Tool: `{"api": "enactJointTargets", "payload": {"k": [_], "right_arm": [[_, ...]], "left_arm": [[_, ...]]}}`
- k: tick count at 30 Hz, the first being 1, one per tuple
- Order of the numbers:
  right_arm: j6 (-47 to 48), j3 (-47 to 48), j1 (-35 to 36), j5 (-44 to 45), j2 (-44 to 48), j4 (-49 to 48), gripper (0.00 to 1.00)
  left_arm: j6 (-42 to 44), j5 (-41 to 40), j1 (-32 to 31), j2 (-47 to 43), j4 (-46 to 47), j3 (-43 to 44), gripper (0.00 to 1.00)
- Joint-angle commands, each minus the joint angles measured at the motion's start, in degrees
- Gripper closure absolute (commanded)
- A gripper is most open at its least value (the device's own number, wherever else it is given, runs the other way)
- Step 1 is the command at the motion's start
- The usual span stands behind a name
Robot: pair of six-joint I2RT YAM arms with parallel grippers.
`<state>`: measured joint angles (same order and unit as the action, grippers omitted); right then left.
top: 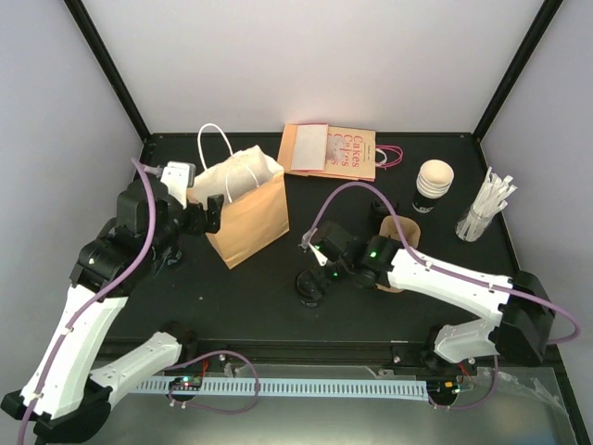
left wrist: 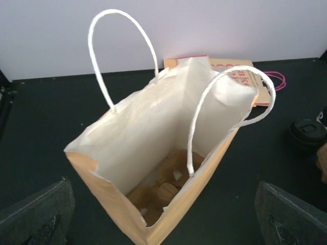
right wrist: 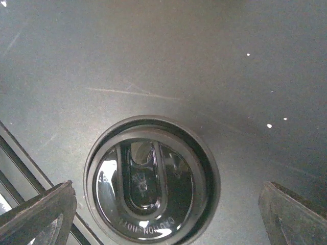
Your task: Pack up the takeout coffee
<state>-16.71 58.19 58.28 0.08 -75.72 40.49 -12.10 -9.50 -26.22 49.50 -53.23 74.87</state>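
The takeout coffee (top: 310, 287), a small black cup under a glossy round black lid (right wrist: 152, 181), stands upright on the black table in front of the bag. My right gripper (top: 315, 267) hangs open straight above it. In the right wrist view its fingers (right wrist: 38, 214) flank the lid without touching. The brown paper bag (top: 246, 209) stands open, white inside, with white handles (left wrist: 120, 56). My left gripper (top: 206, 213) is open at the bag's left side, and the bag's near corner (left wrist: 148, 224) sits between its fingers (left wrist: 36, 214). Brown moulded pulp (left wrist: 166, 191) lies at the bag's bottom.
Flat paper bags (top: 329, 148) lie at the back. At the right stand a stack of pale cups (top: 434, 185), a holder of white wrapped straws (top: 484, 209) and a brown piece (top: 408, 230) behind my right arm. The table's near rail (top: 278, 385) runs below.
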Motion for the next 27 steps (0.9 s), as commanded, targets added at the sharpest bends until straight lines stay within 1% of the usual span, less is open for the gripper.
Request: {"api": "enactJointTargets", "payload": {"k": [1,11,17,19,23,27], "right_arm": [[-1.9,2.42,1.76,2.84,-2.77,2.91,0.0],[-3.5,2.45,1.94,2.27,-3.96,2.31,0.0],[-3.85,2.88,2.01,2.89,-4.88,2.6,0.01],[-3.94,3.08,2.01,2.78,-5.34,2.9,0.03],[-3.94,3.22,2.21,2.14,-5.75,2.85,0.06],[-3.82,4.07,3.28,3.86,-5.8,3.5,0.06]], "left_arm": [[2.08,-3.95,1.27,-2.72,0.88,-1.08,0.01],[5.35,-5.55,1.26,-10.98,5.32,-6.36,0.01],[5.13,-7.1,1.26,-10.67,3.71,-6.34,0.01],[5.03,-7.98,1.26,-10.61,3.33,-6.47,0.01],[5.31,-7.65,1.26,-11.03,3.7,-6.84,0.01],[5.5,-7.46,1.26,-11.02,3.63,-7.02,0.01]]}}
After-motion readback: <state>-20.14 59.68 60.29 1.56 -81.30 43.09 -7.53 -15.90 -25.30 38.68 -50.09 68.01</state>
